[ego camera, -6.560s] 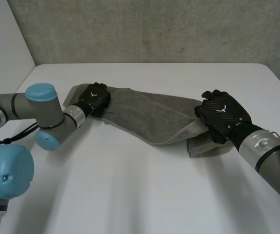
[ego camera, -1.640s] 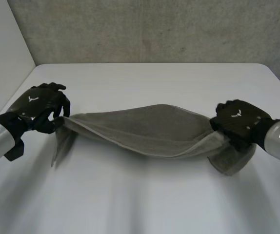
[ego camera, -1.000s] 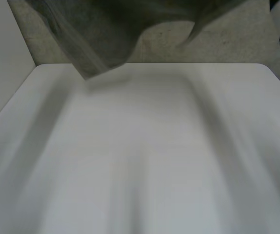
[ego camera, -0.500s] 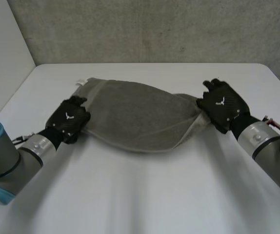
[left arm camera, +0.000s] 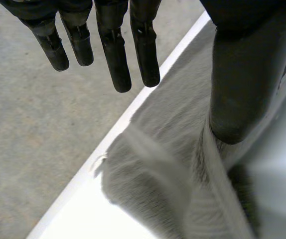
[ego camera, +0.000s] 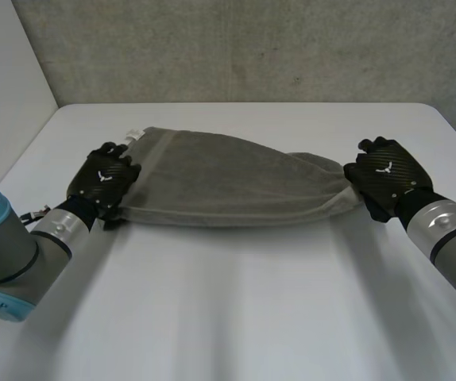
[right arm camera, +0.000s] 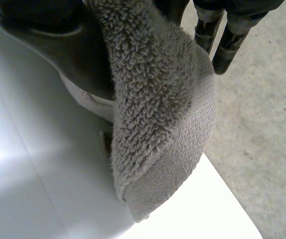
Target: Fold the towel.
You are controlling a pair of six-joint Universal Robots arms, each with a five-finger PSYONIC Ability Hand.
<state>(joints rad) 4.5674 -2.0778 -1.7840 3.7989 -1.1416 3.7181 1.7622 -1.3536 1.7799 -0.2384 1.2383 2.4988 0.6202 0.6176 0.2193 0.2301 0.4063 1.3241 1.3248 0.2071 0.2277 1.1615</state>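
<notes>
The towel (ego camera: 228, 186) lies lengthwise across the far half of the table (ego camera: 236, 317), between my hands. My left hand (ego camera: 103, 181) rests at its left end, fingers straight. My right hand (ego camera: 387, 184) pinches the right end.

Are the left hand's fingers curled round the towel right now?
No, the fingers of the left hand are straight, off the towel.

Grey looped terry-cloth towel (right arm camera: 158, 114), smooth white table (ego camera: 236, 302), rough grey concrete (ego camera: 252, 48), matt black fingers (left arm camera: 114, 55)
</notes>
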